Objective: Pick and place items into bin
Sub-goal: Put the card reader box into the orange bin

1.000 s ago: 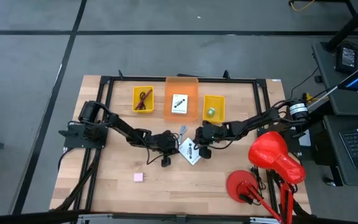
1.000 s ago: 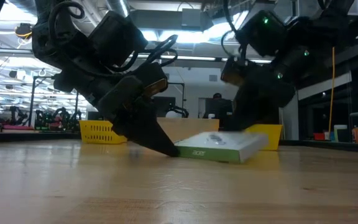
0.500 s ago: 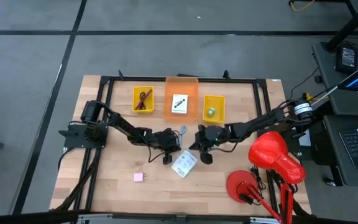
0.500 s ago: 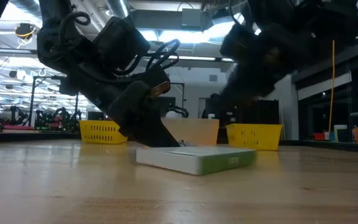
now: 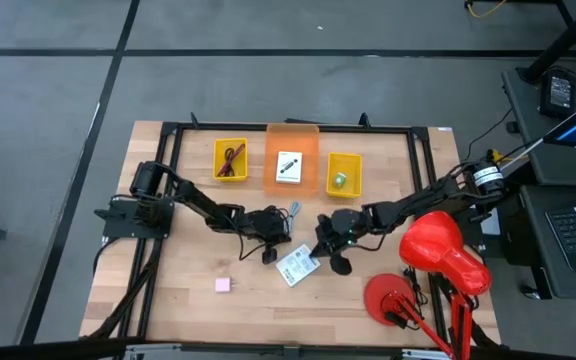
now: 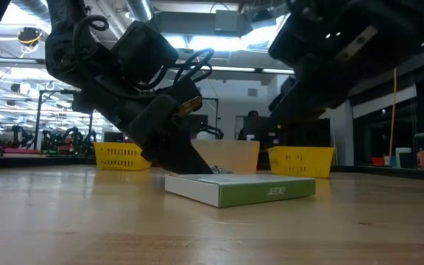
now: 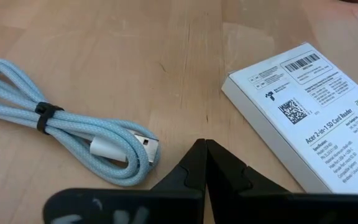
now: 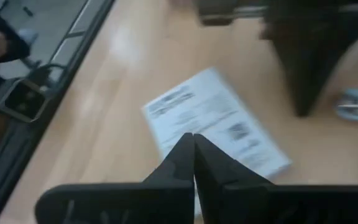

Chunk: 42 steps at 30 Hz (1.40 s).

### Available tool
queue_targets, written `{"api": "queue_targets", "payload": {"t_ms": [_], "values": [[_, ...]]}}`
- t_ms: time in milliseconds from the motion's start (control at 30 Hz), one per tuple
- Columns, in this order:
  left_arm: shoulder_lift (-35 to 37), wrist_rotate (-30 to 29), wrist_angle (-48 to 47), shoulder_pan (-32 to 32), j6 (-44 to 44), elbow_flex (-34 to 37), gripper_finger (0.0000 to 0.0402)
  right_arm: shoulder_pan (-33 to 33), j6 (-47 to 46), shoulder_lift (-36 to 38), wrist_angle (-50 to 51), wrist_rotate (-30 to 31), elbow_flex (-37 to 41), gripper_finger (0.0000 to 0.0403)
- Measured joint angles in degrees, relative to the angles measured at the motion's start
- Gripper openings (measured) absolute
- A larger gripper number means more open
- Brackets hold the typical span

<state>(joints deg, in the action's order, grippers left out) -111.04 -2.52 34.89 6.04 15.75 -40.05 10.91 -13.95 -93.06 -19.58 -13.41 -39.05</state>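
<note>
- Mid-table, the white box (image 5: 297, 265) lies flat on the wood, slid a little toward the front edge since a second ago, when it was tilted up
- Right gripper (image 5: 339, 260), fingers pressed together and empty, has let it go and sits just beside it
- Left gripper (image 5: 271, 251), fingers also closed on nothing, rests between the box and the pale blue cable (image 7: 61, 130)
- Pink square (image 5: 223, 285) unmoved near the front

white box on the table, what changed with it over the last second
The white box was tilted up between the two hands; it now lies flat on the table, shifted toward the front edge and turned. The right hand let it drop and moved to its right side, fingers shut. The left hand barely moved, shut beside the blue cable. The three bins and pink square stayed put.
</note>
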Motion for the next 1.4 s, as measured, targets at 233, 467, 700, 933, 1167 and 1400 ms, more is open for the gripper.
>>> {"api": "queue_targets", "payload": {"t_ms": [233, 467, 700, 933, 1167, 1400], "values": [[0.23, 0.29, 0.05, 0.02, 0.00, 0.02, 0.0002, 3.78, -1.48, -5.25, -4.62, 1.70, -0.26, 0.0000], [0.42, 0.47, 0.24, 0.07, 0.00, 0.02, 0.0002, 5.87, -0.97, -11.06, -3.06, 0.46, -4.79, 0.0000], [0.48, 0.58, 0.32, 0.11, 0.00, 0.04, 0.0002, 8.08, -0.97, -16.03, 2.00, -1.14, -10.18, 0.0000], [0.48, 1.61, 0.72, 0.60, 0.02, 0.11, 0.0002, 6.86, -0.66, -19.17, 2.28, 0.24, -12.65, 0.0000], [2.13, 3.76, -2.03, 0.83, -0.98, 0.15, 0.0002, 4.30, 2.14, -19.12, 2.39, 2.27, -12.39, 0.0000], [9.45, -0.41, -9.92, 0.17, -5.59, 0.17, 0.0002, 2.14, 5.18, -19.12, 2.14, 3.23, -12.37, 0.0000]]}}
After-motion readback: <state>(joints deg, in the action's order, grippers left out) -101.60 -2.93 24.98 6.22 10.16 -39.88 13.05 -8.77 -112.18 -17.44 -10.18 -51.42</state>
